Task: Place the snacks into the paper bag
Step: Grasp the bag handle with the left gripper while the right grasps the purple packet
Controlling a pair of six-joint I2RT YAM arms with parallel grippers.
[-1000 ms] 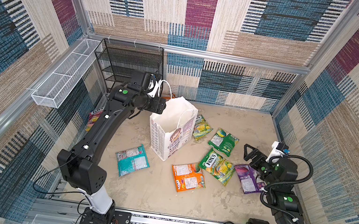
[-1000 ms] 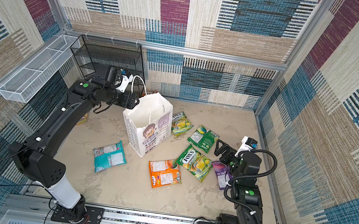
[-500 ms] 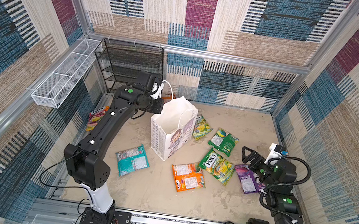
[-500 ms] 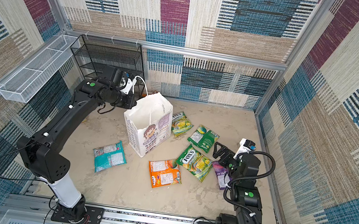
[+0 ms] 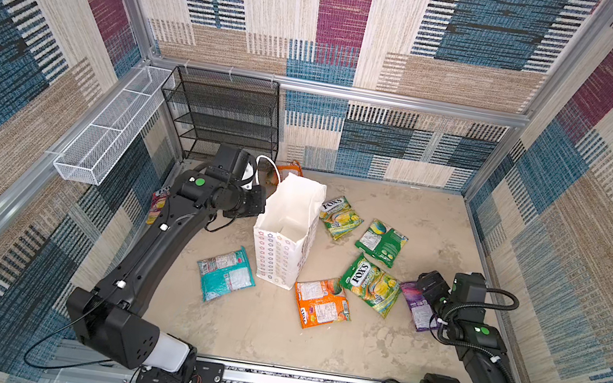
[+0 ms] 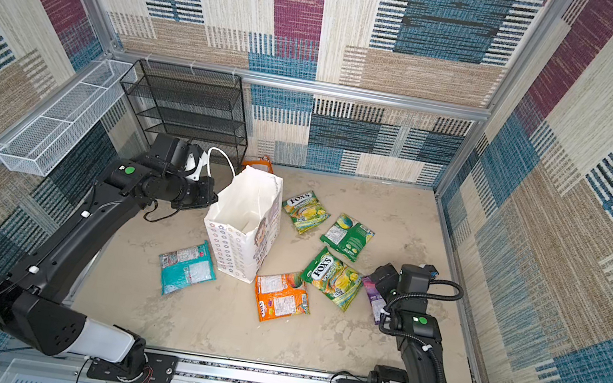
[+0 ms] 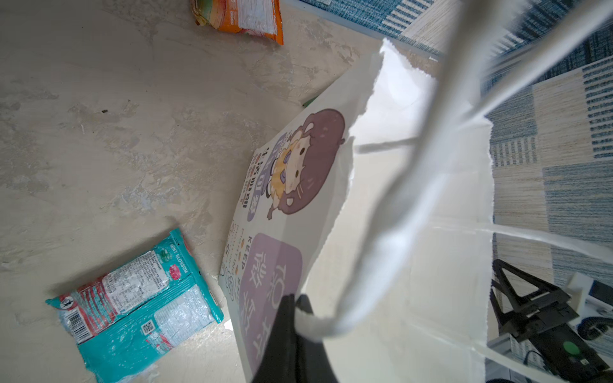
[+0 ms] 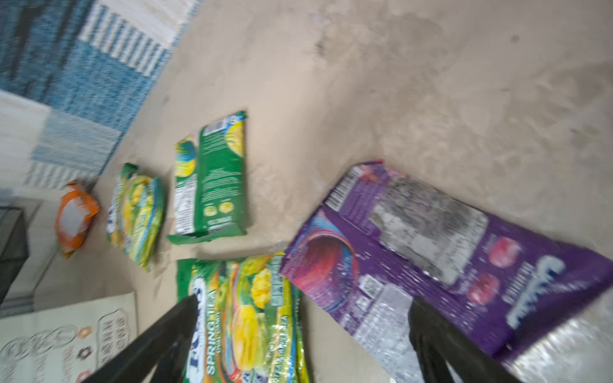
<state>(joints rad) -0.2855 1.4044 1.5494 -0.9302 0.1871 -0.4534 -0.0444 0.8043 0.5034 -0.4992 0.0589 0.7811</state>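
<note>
The paper bag point(image 5: 285, 235) stands upright mid-floor with its mouth open, and I can see nothing inside it. The snacks point(image 5: 322, 302) lie flat on the floor point(image 5: 263, 337): the teal pouch point(image 5: 225, 274) near-left of the bag, most of the others spread to its right, and the purple pouch point(image 5: 418, 306) farthest right.

My right gripper point(image 8: 302, 300) hangs low over the purple pouch's edge with its jaws spread wide. The green FOX'S pouch point(image 8: 245, 318) lies against that edge. My left gripper point(image 7: 295, 308) is pinched shut on the bag's cord handle point(image 7: 398, 212) at the far-left side.

I judge this to be the first pick. Next, my right jaws must drop and close on purple alone, while my left steadies the bag.
</note>
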